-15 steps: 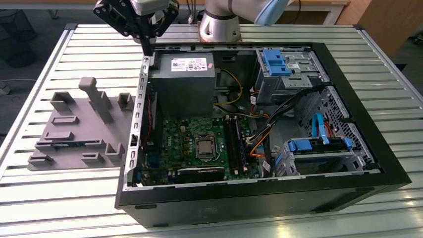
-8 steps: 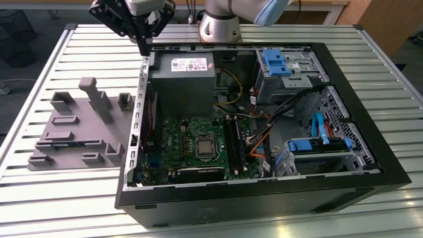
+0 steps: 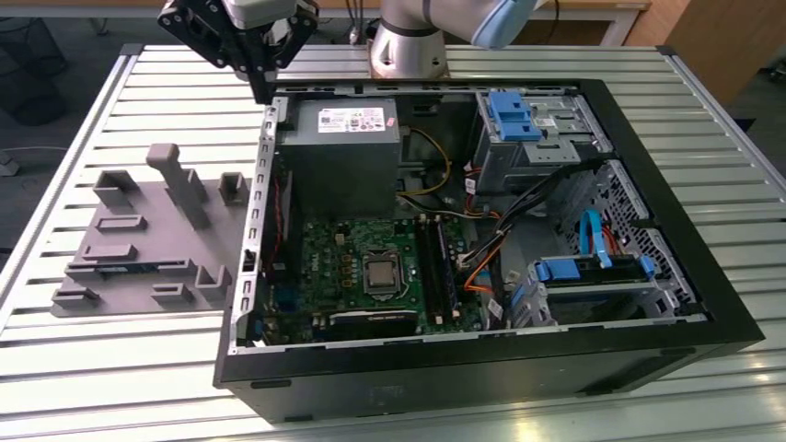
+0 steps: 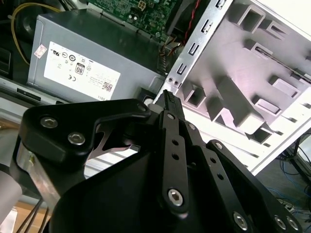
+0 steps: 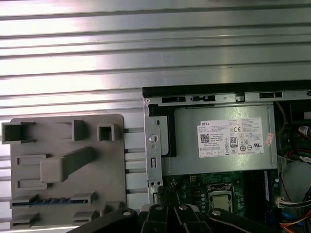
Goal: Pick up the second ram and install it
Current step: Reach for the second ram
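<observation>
Blue second ram (image 5: pixel 48 200): stands on its long edge in a long slot of the grey holder tray (image 5: pixel 68 131), along the tray edge far from its tall pockets; nothing touches it.
Holder tray: sits on the slatted metal bench (image 3: pixel 123 368), just beside the computer case (image 3: pixel 491 368) on the exterior view's left, with upright posts and open pockets on it.
Pincer (image 3: pixel 261 89): clenched, fingertips pressed together with nothing between them; it hangs over the case corner beside the power supply (image 3: pixel 338 147), well apart from the second ram.
Computer case: black, on its side with the panel off and its inside facing up.
Power supply: grey metal box with a white label, in the case corner nearest the pincer.
Motherboard (image 3: pixel 326 249): green, carrying a square silver chip (image 3: pixel 382 273).
Memory slots (image 3: pixel 433 262): long, thin and black, just beside the chip on the exterior view's right.
</observation>
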Controlling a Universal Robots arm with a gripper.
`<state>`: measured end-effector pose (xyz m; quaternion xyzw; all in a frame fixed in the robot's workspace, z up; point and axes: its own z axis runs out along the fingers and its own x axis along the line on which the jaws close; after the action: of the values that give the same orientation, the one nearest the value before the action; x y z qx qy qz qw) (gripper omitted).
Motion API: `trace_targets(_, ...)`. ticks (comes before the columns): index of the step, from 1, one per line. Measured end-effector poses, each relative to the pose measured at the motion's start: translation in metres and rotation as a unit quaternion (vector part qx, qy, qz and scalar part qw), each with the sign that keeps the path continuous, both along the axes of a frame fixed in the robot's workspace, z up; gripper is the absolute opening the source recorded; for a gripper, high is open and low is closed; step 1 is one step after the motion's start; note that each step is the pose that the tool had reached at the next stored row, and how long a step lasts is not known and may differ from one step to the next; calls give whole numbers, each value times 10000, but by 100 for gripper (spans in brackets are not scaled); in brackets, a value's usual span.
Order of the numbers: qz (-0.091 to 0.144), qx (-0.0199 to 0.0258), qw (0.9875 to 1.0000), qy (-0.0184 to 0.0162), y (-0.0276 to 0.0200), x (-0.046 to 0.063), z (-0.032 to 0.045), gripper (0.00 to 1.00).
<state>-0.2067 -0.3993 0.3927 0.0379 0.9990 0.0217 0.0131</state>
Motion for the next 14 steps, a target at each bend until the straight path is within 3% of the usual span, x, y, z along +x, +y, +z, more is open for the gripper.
trace_targets(14, 1, 0, 10000, 0, -5, -99, -1, 11)
